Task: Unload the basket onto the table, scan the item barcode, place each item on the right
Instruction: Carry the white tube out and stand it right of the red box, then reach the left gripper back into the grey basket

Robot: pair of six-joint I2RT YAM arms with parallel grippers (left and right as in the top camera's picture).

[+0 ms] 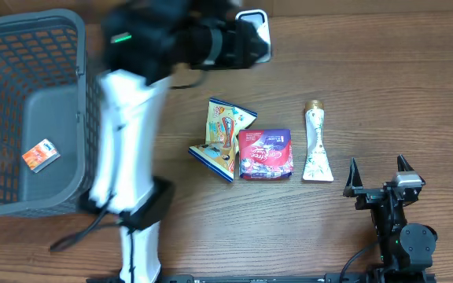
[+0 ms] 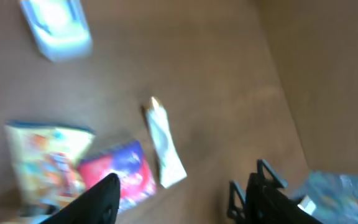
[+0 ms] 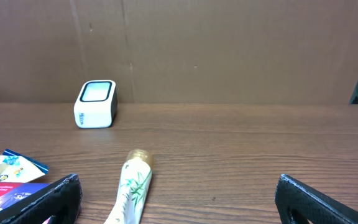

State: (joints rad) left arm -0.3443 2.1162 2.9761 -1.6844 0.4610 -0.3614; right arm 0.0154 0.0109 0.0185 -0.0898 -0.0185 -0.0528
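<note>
Right claw (image 1: 377,162) spread wide near tube (image 1: 316,141); left claw (image 1: 241,41) blurred, state unclear

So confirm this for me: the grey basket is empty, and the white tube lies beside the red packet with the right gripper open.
Not quite. The grey basket holds a small orange-and-white packet, as the overhead view shows. The rest stands: the white tube lies beside the red packet and the right gripper is open.

We see even, soft light, no glare. Overhead: left arm (image 1: 128,134) smeared by motion. Left wrist view blurred throughout; right wrist view sharp.
</note>
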